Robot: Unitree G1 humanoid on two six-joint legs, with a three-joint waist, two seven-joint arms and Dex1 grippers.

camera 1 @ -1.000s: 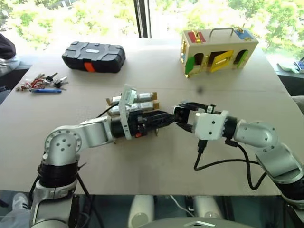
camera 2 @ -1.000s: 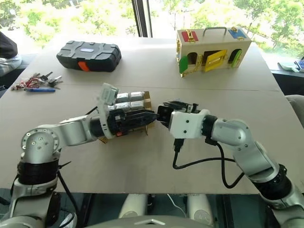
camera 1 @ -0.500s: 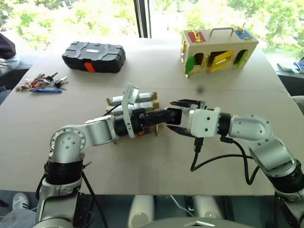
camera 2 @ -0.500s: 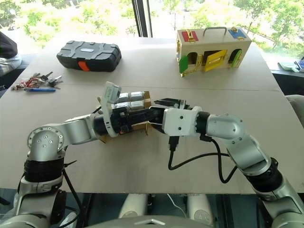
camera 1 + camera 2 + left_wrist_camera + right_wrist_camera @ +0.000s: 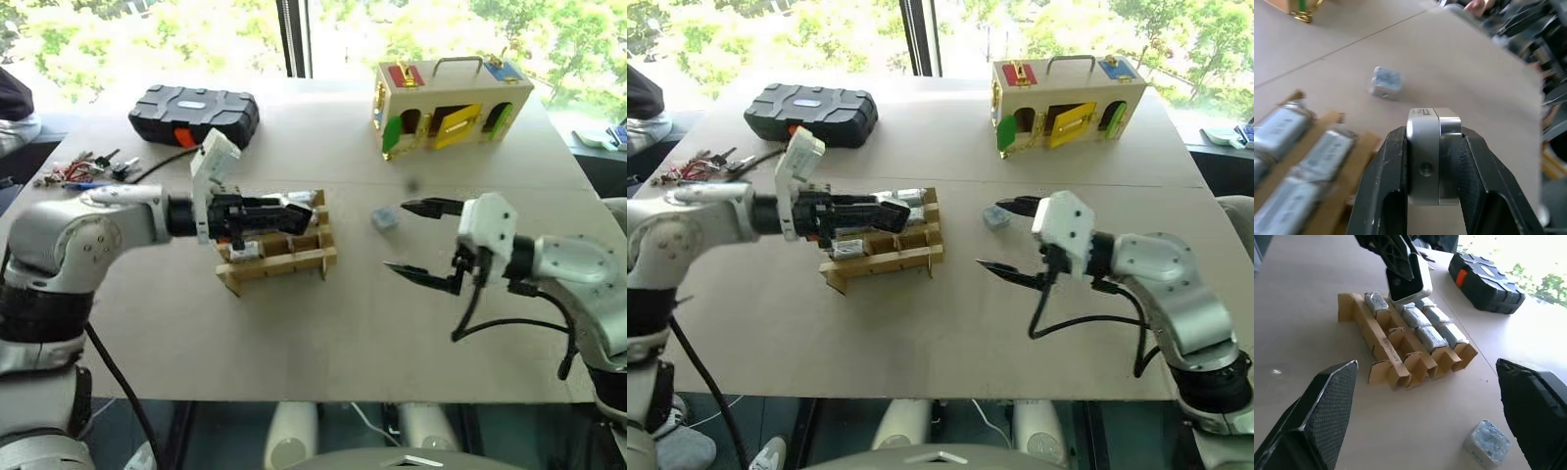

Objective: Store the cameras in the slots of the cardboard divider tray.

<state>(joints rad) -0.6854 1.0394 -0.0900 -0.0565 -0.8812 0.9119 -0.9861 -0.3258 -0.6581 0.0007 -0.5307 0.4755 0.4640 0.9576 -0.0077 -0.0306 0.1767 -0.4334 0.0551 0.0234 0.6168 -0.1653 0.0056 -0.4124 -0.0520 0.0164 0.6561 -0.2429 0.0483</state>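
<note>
The cardboard divider tray (image 5: pixel 280 260) lies left of the table's middle, with several silver-grey cameras (image 5: pixel 1426 325) in its far slots. My left gripper (image 5: pixel 294 217) hovers over the tray, shut on one camera (image 5: pixel 1432 147), a silver block that stands out past the fingertips. Another camera (image 5: pixel 385 218) lies loose on the table to the right of the tray. My right gripper (image 5: pixel 413 241) stands wide open just right of that loose camera, with nothing between its fingers (image 5: pixel 1322 416).
A black hard case (image 5: pixel 193 116) lies at the back left and a wooden box with coloured doors (image 5: pixel 448 106) at the back right. A bunch of keys (image 5: pixel 83 171) lies near the left edge. Bare tabletop stretches in front of the tray.
The camera passed from my right gripper to my left: the left shut on it and swung left over the tray. The right opened and drew back to the right, uncovering the loose camera.
</note>
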